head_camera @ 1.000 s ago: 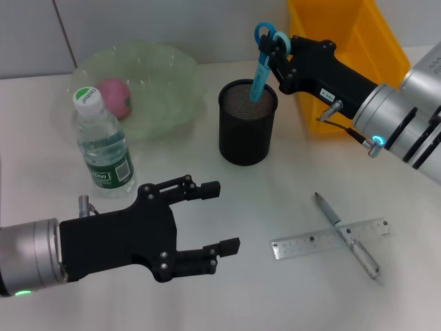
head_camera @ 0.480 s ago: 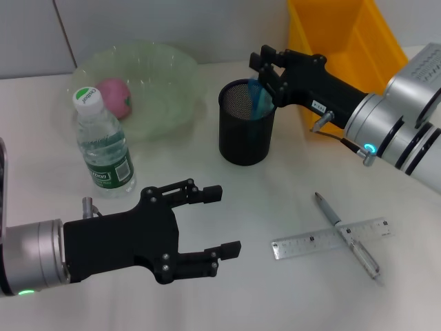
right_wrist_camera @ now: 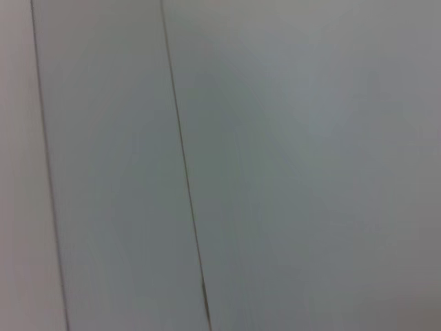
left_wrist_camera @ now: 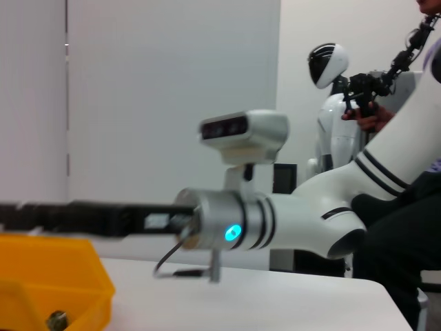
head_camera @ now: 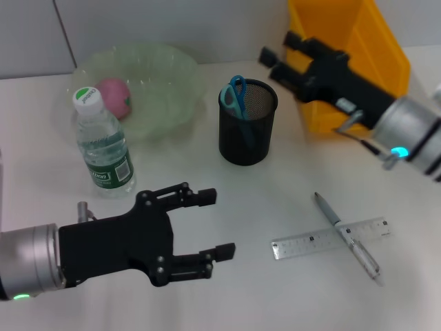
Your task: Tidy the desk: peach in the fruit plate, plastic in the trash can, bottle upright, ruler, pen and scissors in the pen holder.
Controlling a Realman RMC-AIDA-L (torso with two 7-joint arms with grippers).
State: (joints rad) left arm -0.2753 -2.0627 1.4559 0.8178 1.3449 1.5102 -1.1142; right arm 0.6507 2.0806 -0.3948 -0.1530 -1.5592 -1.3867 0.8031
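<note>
right gripper (head_camera: 278,47): jaws spread, gripping nothing, hanging beside pen holder (head_camera: 247,131) | scissors (head_camera: 235,96): standing in holder, clear of jaws | left gripper (head_camera: 211,225): jaws gaping, empty, idling | pen (head_camera: 346,235) lying across ruler (head_camera: 331,238)

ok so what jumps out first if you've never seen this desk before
Probably the big black left gripper low in the foreground, fingers spread and empty. Then the black mesh pen holder mid-desk with blue scissors standing in it, and the right gripper open just above and beside it, in front of the yellow bin. A pen lies across a ruler nearer the front.
</note>
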